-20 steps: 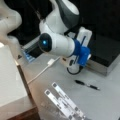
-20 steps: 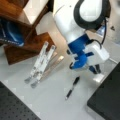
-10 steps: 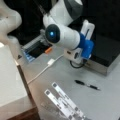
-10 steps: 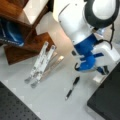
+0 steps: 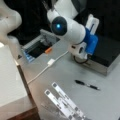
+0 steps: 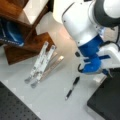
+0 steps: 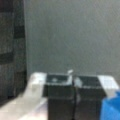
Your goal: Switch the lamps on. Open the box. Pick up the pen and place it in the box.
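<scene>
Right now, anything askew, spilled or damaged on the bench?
Nothing stands out. The pen lies flat on the table, apart from the white bars. The box sits shut, its black lid down. The gripper, fingers together in the wrist view, is at the box's front edge. No spill or damage shows.

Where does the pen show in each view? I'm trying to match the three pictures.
Front view: the pen lies on the grey table at lower right, in front of the box.
Front view: the pen lies lower centre, tilted, left of the box.
Wrist view: not in it.
Shared landmark: the white lamp bars in both front views.
</scene>
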